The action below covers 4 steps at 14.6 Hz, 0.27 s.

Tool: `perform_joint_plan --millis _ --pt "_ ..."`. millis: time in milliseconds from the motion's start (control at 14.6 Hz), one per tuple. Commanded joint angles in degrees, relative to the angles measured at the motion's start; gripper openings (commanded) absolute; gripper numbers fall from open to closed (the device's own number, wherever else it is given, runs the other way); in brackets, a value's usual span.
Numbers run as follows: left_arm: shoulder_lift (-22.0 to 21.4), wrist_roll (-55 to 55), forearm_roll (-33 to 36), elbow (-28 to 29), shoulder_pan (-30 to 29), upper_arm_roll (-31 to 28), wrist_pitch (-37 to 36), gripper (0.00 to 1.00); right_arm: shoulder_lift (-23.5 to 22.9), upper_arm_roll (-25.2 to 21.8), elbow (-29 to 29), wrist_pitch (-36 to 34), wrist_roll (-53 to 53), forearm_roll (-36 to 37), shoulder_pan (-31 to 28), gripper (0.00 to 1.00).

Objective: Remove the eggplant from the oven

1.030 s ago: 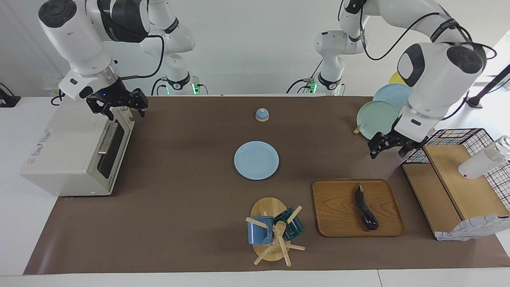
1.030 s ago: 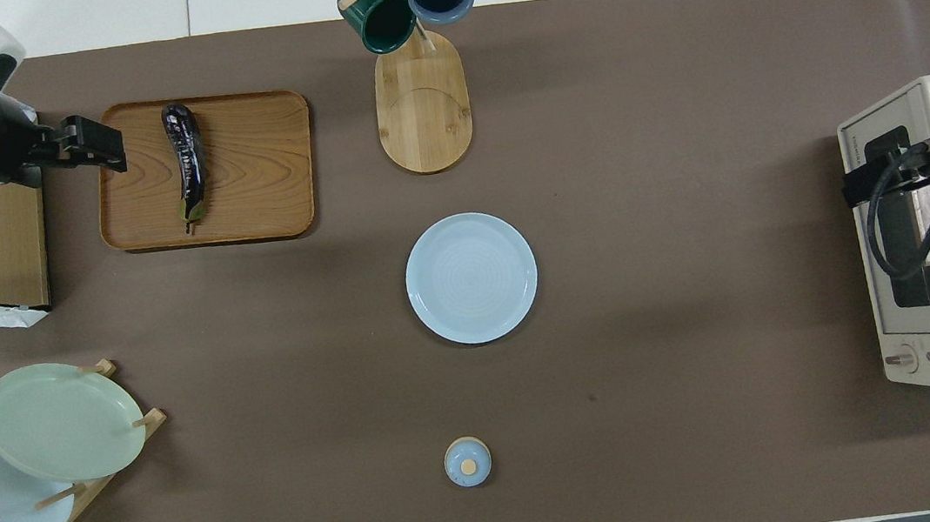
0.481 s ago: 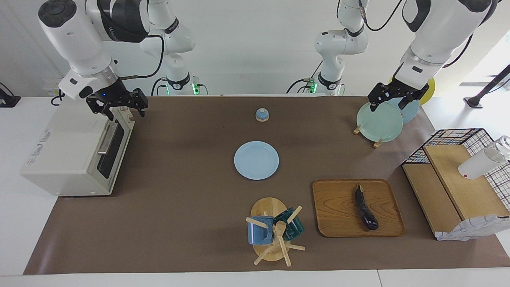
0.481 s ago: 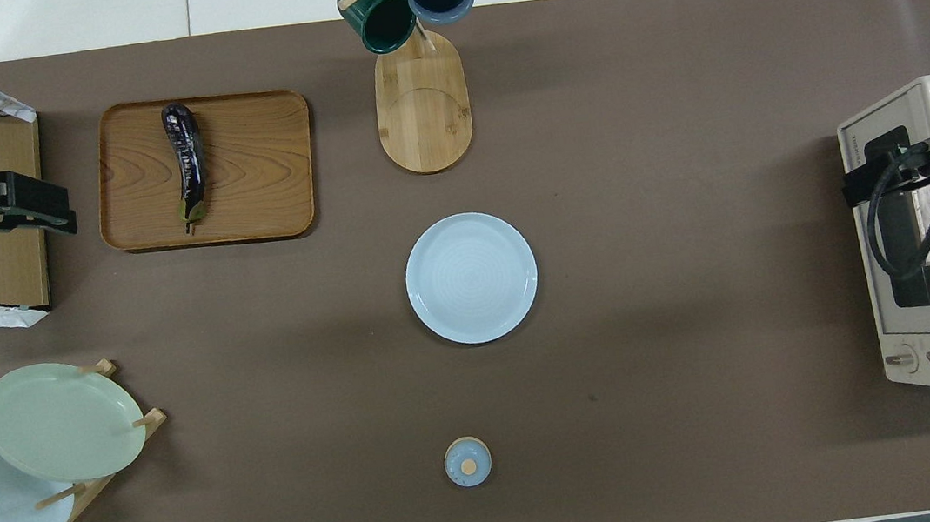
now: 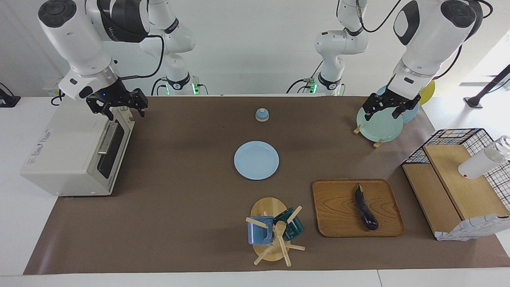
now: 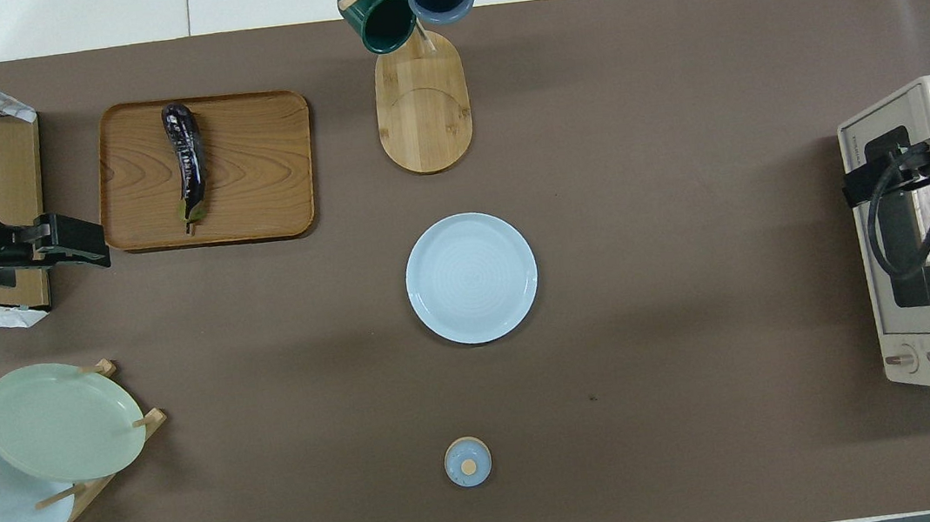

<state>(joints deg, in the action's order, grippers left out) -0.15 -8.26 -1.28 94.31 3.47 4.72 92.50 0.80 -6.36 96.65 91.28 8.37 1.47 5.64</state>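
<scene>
The dark purple eggplant [image 5: 365, 209] [image 6: 186, 161] lies on a wooden tray [image 5: 338, 215] [image 6: 261, 162] toward the left arm's end of the table, outside the oven. The cream-white oven [image 5: 67, 151] [image 6: 927, 243] stands at the right arm's end with its dark glass door up and shut. My right gripper [image 5: 124, 111] [image 6: 859, 185] hangs open over the oven's upper front edge, holding nothing. My left gripper [image 5: 380, 115] [image 6: 92, 249] is open and empty in the air between the wire basket and the plate rack.
A light blue plate [image 5: 256, 160] lies mid-table, with a small blue bell [image 5: 261, 114] nearer to the robots. A mug tree [image 5: 273, 231] with two mugs stands beside the tray. A wire basket with wooden boxes [image 5: 458, 175] sits at the left arm's end.
My left arm has swung from beside the wire basket toward the plate rack and risen a little. The right arm, eggplant and oven have not moved.
</scene>
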Motion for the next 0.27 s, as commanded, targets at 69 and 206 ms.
perform_joint_plan --millis 69,206 --pt "-0.29 -0.18 -0.65 -0.35 -0.13 -0.06 -1.62 1.00 0.17 -0.05 -0.15 0.13 -0.28 -0.33 -0.28 1.00" --pt "-0.37 -0.18 -0.74 -0.35 -0.22 0.12 -1.71 1.00 0.08 -0.05 -0.15 0.13 -0.28 -0.33 -0.28 1.00"
